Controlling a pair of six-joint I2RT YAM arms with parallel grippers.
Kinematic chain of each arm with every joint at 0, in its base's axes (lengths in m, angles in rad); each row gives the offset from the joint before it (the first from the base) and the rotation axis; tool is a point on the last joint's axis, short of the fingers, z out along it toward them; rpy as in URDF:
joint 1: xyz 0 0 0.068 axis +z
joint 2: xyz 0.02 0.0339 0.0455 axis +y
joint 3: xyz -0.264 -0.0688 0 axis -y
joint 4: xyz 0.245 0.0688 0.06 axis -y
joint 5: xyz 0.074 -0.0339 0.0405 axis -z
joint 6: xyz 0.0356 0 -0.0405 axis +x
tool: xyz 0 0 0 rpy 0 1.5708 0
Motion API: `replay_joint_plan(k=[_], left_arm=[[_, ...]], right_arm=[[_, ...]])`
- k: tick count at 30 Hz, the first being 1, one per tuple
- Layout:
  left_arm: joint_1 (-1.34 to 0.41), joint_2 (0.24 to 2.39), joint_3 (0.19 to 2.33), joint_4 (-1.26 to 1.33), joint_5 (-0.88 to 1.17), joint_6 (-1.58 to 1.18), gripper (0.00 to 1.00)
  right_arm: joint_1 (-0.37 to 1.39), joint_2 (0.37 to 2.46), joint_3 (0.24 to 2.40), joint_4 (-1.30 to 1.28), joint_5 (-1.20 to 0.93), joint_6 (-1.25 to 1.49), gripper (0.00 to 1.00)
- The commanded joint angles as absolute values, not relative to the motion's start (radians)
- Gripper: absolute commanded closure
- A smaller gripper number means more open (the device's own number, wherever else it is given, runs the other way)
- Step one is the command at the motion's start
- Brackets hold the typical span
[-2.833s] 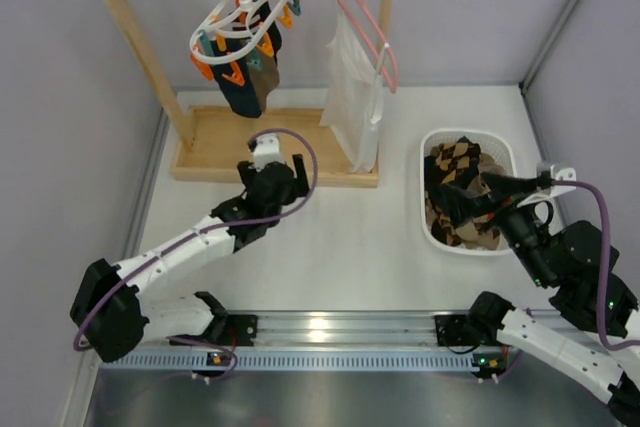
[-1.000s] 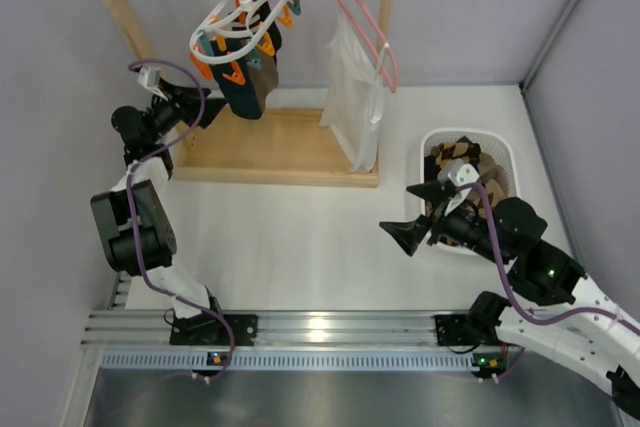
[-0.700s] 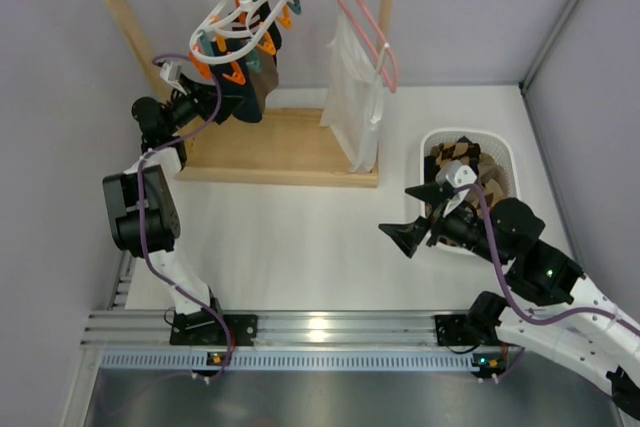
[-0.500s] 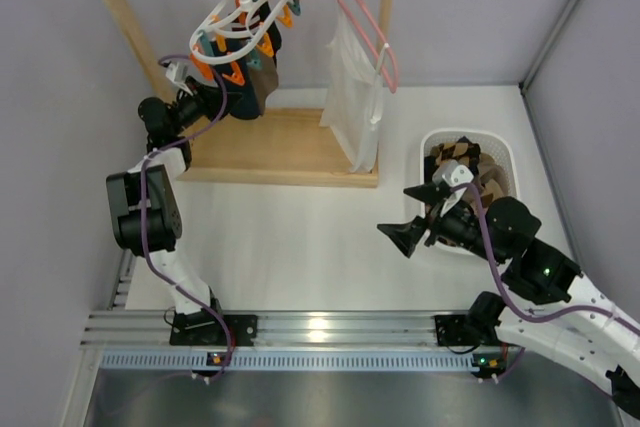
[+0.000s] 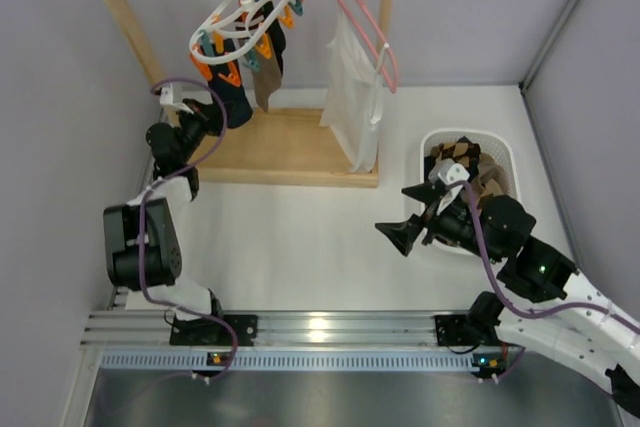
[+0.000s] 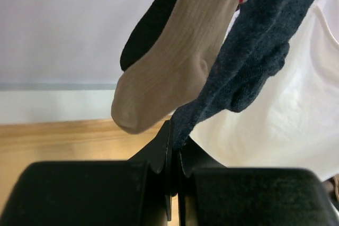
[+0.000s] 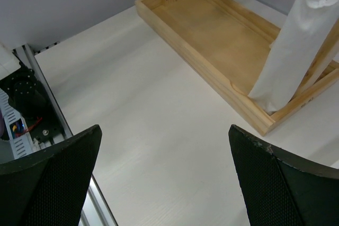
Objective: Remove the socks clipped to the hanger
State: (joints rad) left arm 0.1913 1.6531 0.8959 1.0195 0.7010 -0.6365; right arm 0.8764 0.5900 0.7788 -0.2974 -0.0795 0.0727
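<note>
Shut a second ago, left gripper jaws now pinch the dark sock toe. Right gripper jaws spread, empty. Basket behind them holds freed socks. Tan sock just above left jaws; both socks still clipped on hanger overhead.

From high at the near edge, you look down on the whole tabletop. Your left wrist view sits close against the socks; your right looks across to the wooden rack, also seen overhead.

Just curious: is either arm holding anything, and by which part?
The left gripper pinches the dark blue sock by its lowest tip; the right gripper holds nothing.
</note>
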Motion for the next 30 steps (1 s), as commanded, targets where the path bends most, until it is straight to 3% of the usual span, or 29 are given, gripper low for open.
replay_joint_plan(k=[1, 7, 13, 30], left_arm=[[0.115, 1.455, 0.804, 0.921, 0.429, -0.557, 1.0], [-0.119, 1.157, 0.681, 0.731, 0.152, -0.427, 1.0], [-0.337, 1.022, 0.653, 0.559, -0.184, -0.322, 1.0], [-0.874, 1.279, 0.892, 0.434, -0.85, -0.009, 1.0]], right_arm=[[0.884, 0.549, 0.778, -0.212, -0.057, 0.094, 0.01], [0.884, 0.526, 0.802, -0.189, -0.029, 0.158, 0.01], [0.884, 0.54, 0.833, -0.164, -0.006, 0.238, 0.0], [0.884, 0.824, 1.253, -0.385, 0.158, 0.261, 0.01]])
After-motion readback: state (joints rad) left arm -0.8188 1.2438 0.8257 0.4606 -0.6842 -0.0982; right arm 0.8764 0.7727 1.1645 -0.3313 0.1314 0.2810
